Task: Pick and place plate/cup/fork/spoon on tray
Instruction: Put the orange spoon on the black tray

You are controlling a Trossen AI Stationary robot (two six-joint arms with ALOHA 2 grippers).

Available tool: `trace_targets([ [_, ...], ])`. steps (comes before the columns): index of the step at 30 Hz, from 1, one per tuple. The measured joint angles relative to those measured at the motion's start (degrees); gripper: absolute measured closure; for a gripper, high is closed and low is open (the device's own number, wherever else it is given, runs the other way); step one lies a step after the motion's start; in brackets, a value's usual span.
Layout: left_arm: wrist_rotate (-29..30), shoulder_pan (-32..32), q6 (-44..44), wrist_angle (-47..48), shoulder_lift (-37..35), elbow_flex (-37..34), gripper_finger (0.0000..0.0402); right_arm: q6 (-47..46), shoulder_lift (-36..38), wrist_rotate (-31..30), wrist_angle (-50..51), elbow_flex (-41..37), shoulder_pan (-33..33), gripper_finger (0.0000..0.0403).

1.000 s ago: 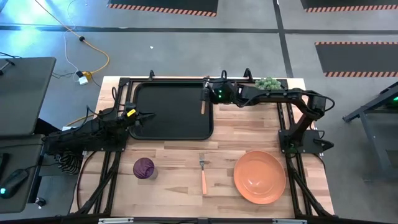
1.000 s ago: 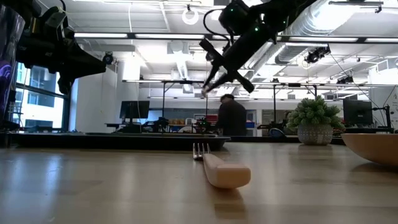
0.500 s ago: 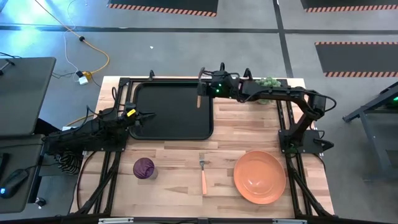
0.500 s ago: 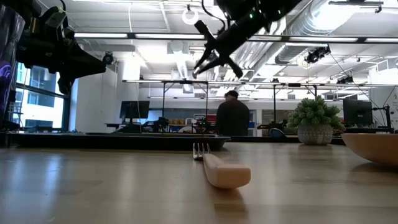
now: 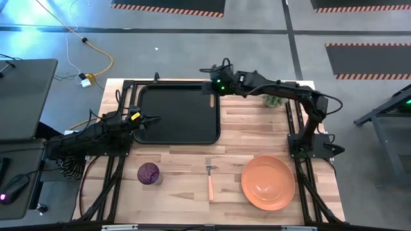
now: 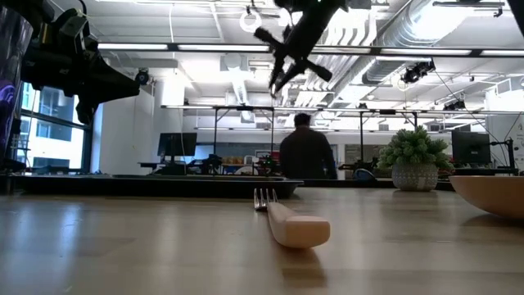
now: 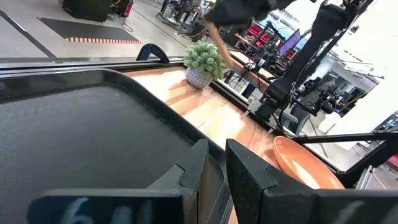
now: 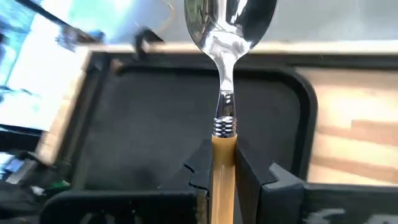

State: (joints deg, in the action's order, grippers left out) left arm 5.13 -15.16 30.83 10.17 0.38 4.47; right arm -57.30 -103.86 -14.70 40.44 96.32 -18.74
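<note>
My right gripper [image 5: 212,90] is high above the black tray's [image 5: 180,128] far right corner, shut on the orange-handled spoon [image 8: 225,93]. It also shows high up in the low view [image 6: 278,75]. My left gripper [image 5: 151,120] waits shut and empty over the tray's left edge [image 7: 216,155]. The orange-handled fork [image 5: 210,179] lies flat on the table near the front edge. The purple cup [image 5: 148,172] stands to the fork's left. The orange plate [image 5: 268,182] rests to the fork's right. My right gripper pinches the spoon's orange handle [image 8: 224,163] between its two fingers, just behind the metal collar. The handle runs back along the fingers, and the silver bowl [image 8: 230,18] sticks out past the fingertips. The fingers slant downward; the spoon is lifted clear above the tray.
A small potted plant [image 6: 413,160] stands at the table's far right, partly under the right arm. A person [image 6: 307,156] stands in the room behind the table. Bare wood lies between the tray and the plate.
My right gripper has risen with the spoon and gone a little toward the table's far edge, staying over the tray's far right corner. The spoon has turned with it and now shows shorter from above. It stays clear of the tray.
</note>
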Motion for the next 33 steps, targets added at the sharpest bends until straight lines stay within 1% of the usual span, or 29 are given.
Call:
trace_targets([
  [13, 0.0, 0.0, 0.0, 0.0, -0.02, 0.0, 0.0355, -4.81, -11.44, 9.1, 0.47, 0.1, 0.14, 0.0382],
  [21, 0.0, -0.01, 0.0, 0.0, -0.02, 0.0, 0.0355, -7.55, -15.92, 10.12, 0.55, 0.06, 1.07, 0.0382],
  [26, 0.0, 0.0, 0.0, 0.0, -0.01, 0.0, 0.0355, -9.71, -17.68, 8.6, 0.48, 0.06, 1.94, 0.0382],
  [33, 0.0, -0.02, 0.0, 0.0, -0.02, 0.0, 0.0355, -10.45, -20.09, 8.97, 0.45, 0.06, 2.62, 0.0382],
])
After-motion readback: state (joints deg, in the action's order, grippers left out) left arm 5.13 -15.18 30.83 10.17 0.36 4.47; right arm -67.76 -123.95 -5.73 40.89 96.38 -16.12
